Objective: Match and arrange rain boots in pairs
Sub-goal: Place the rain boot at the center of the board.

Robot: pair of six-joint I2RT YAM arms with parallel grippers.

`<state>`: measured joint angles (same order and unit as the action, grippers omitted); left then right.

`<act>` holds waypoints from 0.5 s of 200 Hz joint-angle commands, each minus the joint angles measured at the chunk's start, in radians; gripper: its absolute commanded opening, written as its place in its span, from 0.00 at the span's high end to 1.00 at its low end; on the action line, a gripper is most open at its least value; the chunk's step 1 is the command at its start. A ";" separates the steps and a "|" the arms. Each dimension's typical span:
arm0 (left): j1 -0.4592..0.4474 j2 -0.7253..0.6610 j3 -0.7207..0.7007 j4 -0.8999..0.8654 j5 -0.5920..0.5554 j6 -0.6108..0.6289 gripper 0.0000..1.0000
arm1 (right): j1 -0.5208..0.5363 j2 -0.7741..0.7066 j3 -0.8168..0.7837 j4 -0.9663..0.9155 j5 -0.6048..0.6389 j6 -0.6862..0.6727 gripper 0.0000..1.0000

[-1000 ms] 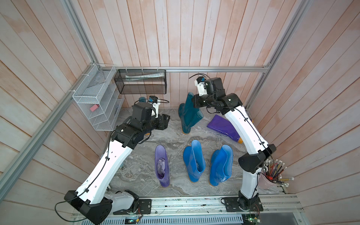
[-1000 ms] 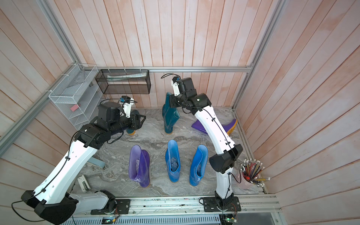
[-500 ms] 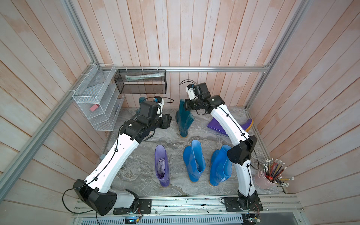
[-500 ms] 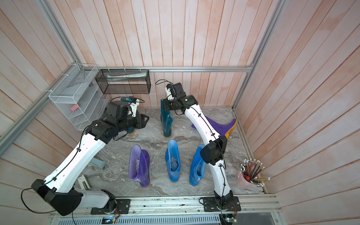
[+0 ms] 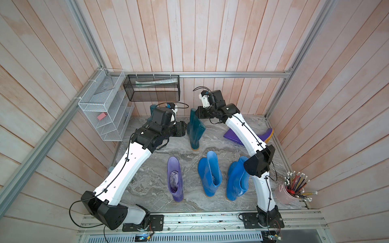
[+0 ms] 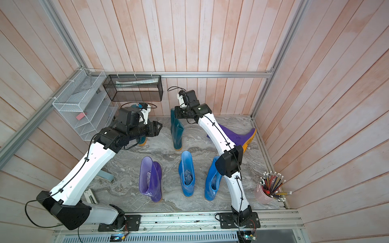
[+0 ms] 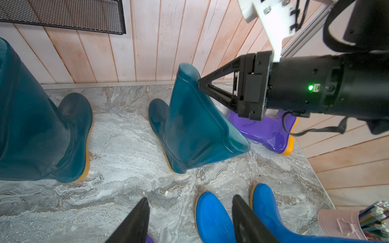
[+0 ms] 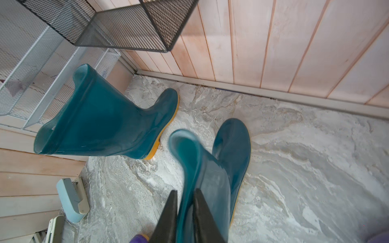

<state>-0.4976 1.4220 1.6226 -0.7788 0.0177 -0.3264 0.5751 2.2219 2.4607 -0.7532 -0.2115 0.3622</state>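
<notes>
Jaws of my right gripper [image 8: 185, 192] sit close on either side of the cuff of a teal boot [image 5: 195, 130] standing on its sole at far centre, though I cannot tell whether they pinch it or stand just clear. My left gripper [image 6: 157, 129] hangs spread and empty just left of it. As I judge it, the step is setting this boot by its teal mate [image 8: 101, 117] at far left, while the blue pair [image 5: 210, 172] stands together near right. Next I must let go without tipping it, then stand the dark purple boot [image 6: 240, 136], lying far right, beside the lavender boot [image 5: 175, 181].
</notes>
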 commanded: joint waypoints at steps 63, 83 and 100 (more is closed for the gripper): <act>-0.067 0.190 0.247 -0.083 -0.096 -0.050 0.35 | -0.066 -0.186 -0.111 0.073 -0.037 -0.014 0.61; -0.075 0.230 0.272 -0.077 -0.110 -0.054 0.34 | -0.098 -0.281 -0.219 0.114 -0.042 -0.014 0.57; -0.077 0.256 0.276 -0.060 -0.112 -0.059 0.34 | -0.123 -0.363 -0.311 0.142 -0.045 -0.016 0.55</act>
<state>-0.5682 1.6428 1.8793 -0.8288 -0.0624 -0.3706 0.4843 1.9774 2.2391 -0.6785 -0.2413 0.3595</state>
